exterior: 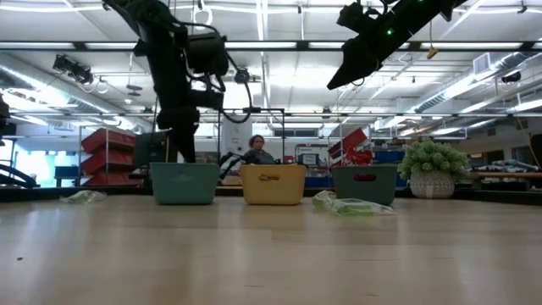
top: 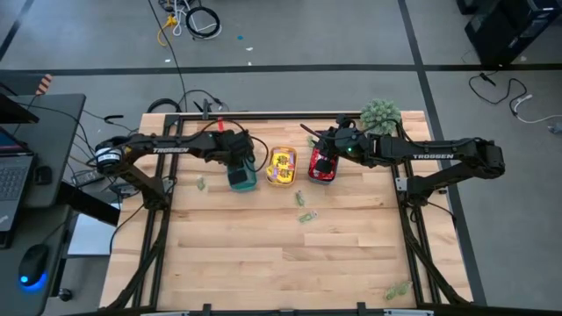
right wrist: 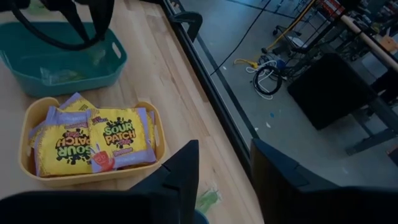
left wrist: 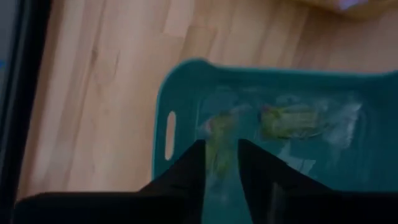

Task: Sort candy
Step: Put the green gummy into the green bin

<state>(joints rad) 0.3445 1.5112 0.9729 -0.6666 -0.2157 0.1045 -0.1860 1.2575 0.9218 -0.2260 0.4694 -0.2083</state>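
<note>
Hovering over teal tray [top: 241, 178], left fingers [left wrist: 186, 171] parted.

- I see my left gripper [top: 237, 158] over the teal tray [top: 242, 179].
- My right gripper [top: 323, 156] hangs above the red candy [top: 321, 170].
- Yellow candy [top: 282, 165] fills the middle tray [top: 282, 182].
- Green pieces [top: 305, 216] lie loose on the table [top: 281, 263].

Both arms reached inward over the back of the tabletop.
The left claw [left wrist: 221, 163] pointed down, fingers slightly parted; the right claw [right wrist: 224, 171] hung raised, fingers apart.
</note>
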